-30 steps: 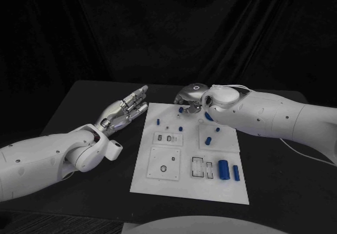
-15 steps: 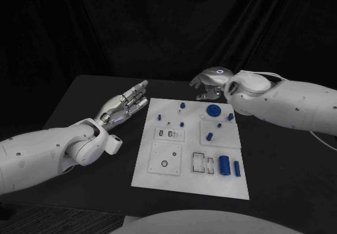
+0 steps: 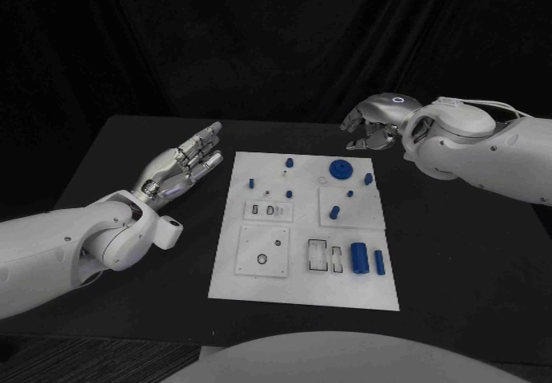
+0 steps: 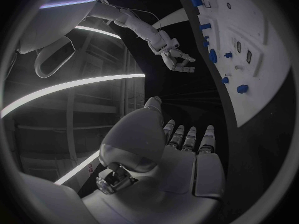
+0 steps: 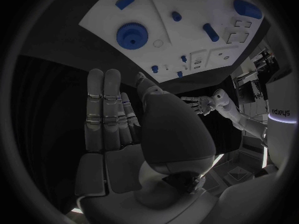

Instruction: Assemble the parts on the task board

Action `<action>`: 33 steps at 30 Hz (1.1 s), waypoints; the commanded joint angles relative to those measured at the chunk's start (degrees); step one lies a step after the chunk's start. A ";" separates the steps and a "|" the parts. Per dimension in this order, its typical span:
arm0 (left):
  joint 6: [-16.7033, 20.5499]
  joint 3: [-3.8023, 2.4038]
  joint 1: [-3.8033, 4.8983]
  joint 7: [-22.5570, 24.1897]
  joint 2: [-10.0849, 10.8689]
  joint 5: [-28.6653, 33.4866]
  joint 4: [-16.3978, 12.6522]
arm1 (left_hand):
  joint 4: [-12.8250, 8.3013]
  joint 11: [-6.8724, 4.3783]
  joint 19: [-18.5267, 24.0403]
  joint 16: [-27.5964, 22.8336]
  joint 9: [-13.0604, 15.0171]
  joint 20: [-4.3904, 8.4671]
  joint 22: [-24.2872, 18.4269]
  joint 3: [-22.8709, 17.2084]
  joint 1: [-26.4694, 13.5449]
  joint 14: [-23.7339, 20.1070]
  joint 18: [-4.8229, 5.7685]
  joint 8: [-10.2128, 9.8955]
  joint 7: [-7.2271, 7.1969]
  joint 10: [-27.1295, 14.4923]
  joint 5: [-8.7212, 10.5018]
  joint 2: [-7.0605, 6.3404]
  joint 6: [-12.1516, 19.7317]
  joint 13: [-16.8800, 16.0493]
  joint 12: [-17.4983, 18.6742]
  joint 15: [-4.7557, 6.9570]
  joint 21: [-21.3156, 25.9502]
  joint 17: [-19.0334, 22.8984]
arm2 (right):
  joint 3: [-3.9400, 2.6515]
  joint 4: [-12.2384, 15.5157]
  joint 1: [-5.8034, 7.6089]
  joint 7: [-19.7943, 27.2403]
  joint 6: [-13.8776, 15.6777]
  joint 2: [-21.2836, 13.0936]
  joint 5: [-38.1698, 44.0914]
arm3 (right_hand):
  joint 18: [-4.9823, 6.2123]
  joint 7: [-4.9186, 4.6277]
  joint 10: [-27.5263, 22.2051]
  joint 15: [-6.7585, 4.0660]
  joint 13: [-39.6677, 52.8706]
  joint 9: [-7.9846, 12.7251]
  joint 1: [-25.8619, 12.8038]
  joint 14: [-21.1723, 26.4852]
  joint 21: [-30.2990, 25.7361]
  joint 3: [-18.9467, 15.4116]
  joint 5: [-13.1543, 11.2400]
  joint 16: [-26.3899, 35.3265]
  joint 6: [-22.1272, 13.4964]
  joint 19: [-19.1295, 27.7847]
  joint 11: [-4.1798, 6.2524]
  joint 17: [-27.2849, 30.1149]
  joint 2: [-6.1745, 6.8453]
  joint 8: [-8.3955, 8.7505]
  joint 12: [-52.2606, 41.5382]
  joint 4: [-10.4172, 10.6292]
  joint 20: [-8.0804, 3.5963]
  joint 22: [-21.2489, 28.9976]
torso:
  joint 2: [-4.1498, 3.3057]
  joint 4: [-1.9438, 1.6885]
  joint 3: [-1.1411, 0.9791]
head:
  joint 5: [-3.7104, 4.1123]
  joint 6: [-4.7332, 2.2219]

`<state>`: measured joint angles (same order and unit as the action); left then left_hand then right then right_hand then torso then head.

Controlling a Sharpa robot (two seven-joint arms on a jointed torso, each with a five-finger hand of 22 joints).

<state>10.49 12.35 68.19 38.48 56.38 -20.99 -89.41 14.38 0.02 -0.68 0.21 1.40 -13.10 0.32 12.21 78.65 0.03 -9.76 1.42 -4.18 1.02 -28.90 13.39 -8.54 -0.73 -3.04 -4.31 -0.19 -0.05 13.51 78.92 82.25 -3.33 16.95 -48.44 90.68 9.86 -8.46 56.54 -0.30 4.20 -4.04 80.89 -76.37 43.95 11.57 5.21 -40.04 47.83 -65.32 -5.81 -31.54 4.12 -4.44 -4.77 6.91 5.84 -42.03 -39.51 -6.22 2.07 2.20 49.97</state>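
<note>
Left hand [image 3: 179, 166] hovers beside the task board's left edge, palm facing sideways, fingers straight and slightly spread, holding nothing and touching nothing. Its wrist view confirms flat, extended fingers [image 4: 189, 137] over the dark counter. Right hand [image 3: 377, 124] is raised beyond the board's far right corner, apart from it, fingers bent downward in the head view; its own wrist view shows the fingers [image 5: 104, 107] extended side by side with nothing in them.

Counter [image 3: 460, 263]: black, carrying the board at its middle.

Task board [image 3: 305, 283]: white plate lying flat, long side running away from the robot, with several raised square panels and cut-outs.

Parts, largest first: a round blue gear [image 3: 341, 168] lies flat near the far right of the board. A thick blue cylinder [image 3: 361, 257] lies near the right edge at the near end, with a thinner blue pin [image 3: 380, 262] just beside it. A short blue peg [image 3: 335, 212] rests tilted on the middle right panel. Small blue pieces sit at the far end: one [image 3: 289, 163] near the far edge, one [image 3: 251, 183] near the left edge, one [image 3: 369, 179] near the right edge.

Writing: partial lettering on the robot's body in the left wrist view, unclear; cannot be read with confidence.
</note>
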 commanded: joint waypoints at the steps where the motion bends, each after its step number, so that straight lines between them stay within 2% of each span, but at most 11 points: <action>1: 0.58 -0.06 0.29 1.27 0.58 -0.01 -0.74 | -0.01 0.14 0.18 -0.21 0.09 0.13 -0.03 0.25 0.23 -0.03 -0.50 0.38 0.04 0.00 -0.09 -0.16 -0.57 -0.02 0.14 0.07 -0.19 0.05 | 0.00 1.84 0.20 -3.17 -1.90 -1.51 -0.32 | 0.16 0.09 1.07 0.02 0.05 -0.05 -0.48 -0.47 0.07 -0.44 -0.29 -0.30 0.60 -0.41 0.08 -0.06 -0.10 -0.17 -0.54 -0.01 -0.02 -0.11 | -0.67 0.59 0.18 | 0.44 0.03; 7: 0.69 -0.06 1.19 1.31 1.35 -0.01 -1.30 | -0.06 0.07 0.16 -0.21 0.11 0.19 -0.01 0.24 0.31 -0.03 -0.51 0.43 0.16 0.04 -0.23 -0.19 -0.77 -0.04 0.06 0.10 -0.21 0.05 | 0.00 3.94 0.42 -3.46 -1.27 -3.44 -0.32 | 0.20 -0.04 3.98 0.57 0.37 0.03 -0.31 -0.20 -0.83 -0.61 -0.03 -0.27 1.20 -0.14 0.46 -0.04 -0.22 0.00 -2.04 -0.03 0.35 0.22 | -1.75 1.11 0.14 | 1.23 0.03; 13: 0.77 -0.06 2.27 1.32 1.80 -0.01 -1.58 | -0.09 0.06 0.16 -0.21 0.10 0.21 -0.01 0.22 0.36 -0.03 -0.51 0.43 0.22 0.05 -0.31 -0.19 -0.78 -0.04 0.05 0.10 -0.21 0.05 | 0.01 5.15 0.51 -3.55 -1.14 -4.62 -0.33 | 0.60 0.95 13.88 -0.39 5.42 0.07 -1.02 2.39 -4.14 -1.62 -0.82 0.99 1.63 2.56 2.87 0.31 0.65 0.41 -11.56 0.56 -0.11 1.65 | -2.59 1.44 0.02 | 1.61 0.03; 14: 0.81 -0.06 2.37 1.33 1.93 -0.01 -1.67 | -0.09 0.07 0.15 -0.21 0.10 0.21 -0.01 0.21 0.37 -0.03 -0.51 0.43 0.23 0.06 -0.32 -0.19 -0.80 -0.05 0.04 0.10 -0.21 0.05 | 0.01 5.26 0.51 -3.58 -1.18 -4.72 -0.33 | 0.66 1.49 9.87 -1.02 12.92 0.04 -1.80 2.62 -4.27 -2.73 -0.75 -1.34 1.85 2.73 3.02 -1.89 0.53 0.52 -19.87 0.90 -0.89 0.92 | -2.78 1.57 0.02 | 1.64 -0.13; 15: 0.82 -0.05 2.44 1.32 2.04 -0.01 -1.74 | -0.10 0.08 0.13 -0.21 0.10 0.21 0.00 0.21 0.39 -0.03 -0.51 0.44 0.24 0.07 -0.35 -0.19 -0.81 -0.05 0.00 0.10 -0.23 0.05 | 0.01 5.35 0.51 -3.71 -1.29 -4.79 -0.33 | -0.76 2.05 11.25 -0.99 21.11 -0.03 -2.49 -0.64 -0.43 -3.91 -1.09 -12.84 2.02 0.98 4.11 -14.59 1.34 0.48 -30.28 0.80 -1.04 -3.17 | -2.96 1.69 0.02 | 1.63 -0.39; 16: 0.82 -0.05 2.50 1.31 2.12 -0.01 -1.78 | -0.10 0.08 0.13 -0.21 0.10 0.21 0.00 0.21 0.39 -0.03 -0.51 0.44 0.24 0.07 -0.35 -0.19 -0.81 -0.05 0.00 0.10 -0.23 0.05 | 0.01 5.40 0.51 -3.89 -1.43 -4.81 -0.33 | -2.30 4.34 3.76 -0.74 46.20 -0.15 -1.85 0.84 2.46 -4.16 -0.36 -21.18 2.06 0.97 5.40 -23.68 0.52 0.74 -55.71 0.57 -1.59 -7.05 | -2.99 1.71 0.02 | 1.66 -0.52; 17: 0.82 -0.05 2.54 1.30 2.20 -0.01 -1.81 | -0.10 0.08 0.13 -0.21 0.10 0.21 0.00 0.21 0.39 -0.03 -0.51 0.44 0.24 0.07 -0.35 -0.19 -0.81 -0.05 0.00 0.10 -0.23 0.05 | 0.01 5.44 0.51 -4.12 -1.62 -4.81 -0.33 | -2.47 2.29 11.20 -1.37 57.63 -0.32 -3.67 -2.75 8.29 -4.80 -1.09 -28.92 2.57 -2.15 4.39 -32.69 0.50 0.47 -64.63 1.92 -2.13 -12.73 | -3.11 1.77 -0.04 | 1.77 -0.77; 20: 0.79 -0.05 2.63 1.26 2.42 -0.01 -1.89 | -0.12 0.11 0.11 -0.21 0.10 0.21 0.01 0.19 0.42 -0.03 -0.52 0.43 0.25 0.08 -0.40 -0.19 -0.81 -0.06 0.00 0.09 -0.24 0.05 | 0.01 5.49 0.51 -4.90 -2.08 -4.66 -0.33 | -3.99 2.37 27.99 -1.30 80.33 -0.66 -5.28 -9.81 21.69 -5.34 -0.96 -44.49 2.47 -7.86 4.26 -51.00 1.51 0.54 -81.83 3.83 -1.59 -26.11 | -3.26 1.83 -0.07 | 1.87 -1.10; 22: 0.79 -0.05 2.68 1.25 2.58 -0.01 -1.98 | -0.12 0.11 0.11 -0.21 0.10 0.21 0.01 0.19 0.42 -0.03 -0.52 0.43 0.25 0.08 -0.40 -0.19 -0.81 -0.06 0.00 0.09 -0.24 0.05 | 0.01 5.41 0.51 -5.20 -1.96 -4.42 -0.33 | -4.71 2.19 33.39 -1.27 85.73 -0.93 -5.87 -12.26 26.44 -5.35 -0.88 -48.23 2.63 -10.00 4.38 -55.96 1.90 0.49 -85.19 4.59 -1.41 -30.86 | -3.41 1.92 -0.08 | 1.82 -1.32; 29: 0.78 -0.05 2.74 1.25 2.94 -0.01 -2.26 | -0.14 0.19 0.07 -0.21 0.09 0.19 0.04 0.18 0.46 -0.03 -0.53 0.42 0.25 0.10 -0.44 -0.19 -0.78 -0.06 -0.01 0.03 -0.27 0.05 | 0.08 4.91 0.46 -5.39 -1.65 -3.32 -0.33 | -6.43 2.35 33.46 -1.75 85.80 -1.71 -5.82 -13.63 34.47 -4.81 -0.05 -49.96 3.65 -15.14 4.66 -58.46 2.56 0.33 -85.23 5.36 -1.49 -38.34 | -3.91 2.00 -0.08 | 1.99 -2.46; 33: 0.72 -0.05 2.75 1.22 3.00 -0.01 -2.27 | -0.14 0.19 0.07 -0.21 0.09 0.19 0.04 0.18 0.46 -0.03 -0.53 0.42 0.25 0.10 -0.44 -0.19 -0.78 -0.06 -0.01 0.03 -0.27 0.05 | 0.12 4.55 0.43 -5.38 -1.48 -2.58 -0.33 | -6.76 2.33 33.46 -1.85 85.80 -1.79 -5.60 -13.63 35.82 -4.66 0.14 -49.96 3.49 -16.15 4.72 -58.46 2.86 0.45 -85.23 5.44 -1.55 -39.56 | -3.93 1.97 -0.13 | 1.97 -2.71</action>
<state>11.01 12.36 70.74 38.53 59.38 -21.00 -91.50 14.38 0.01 -0.68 0.21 1.44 -13.10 0.31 12.22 78.65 0.03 -9.76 1.64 -3.99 1.02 -29.13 13.39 -9.12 -0.73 -3.04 -4.30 -0.19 -0.09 13.64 83.61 82.65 -7.22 15.50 -51.19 90.23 4.87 -6.04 83.84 -1.68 75.05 -5.41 75.81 -83.79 73.66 6.77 4.64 -86.65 50.67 -77.95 -1.32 -74.95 6.19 -4.09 -85.88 11.51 4.38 -74.75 -43.32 -4.25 1.98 4.17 47.39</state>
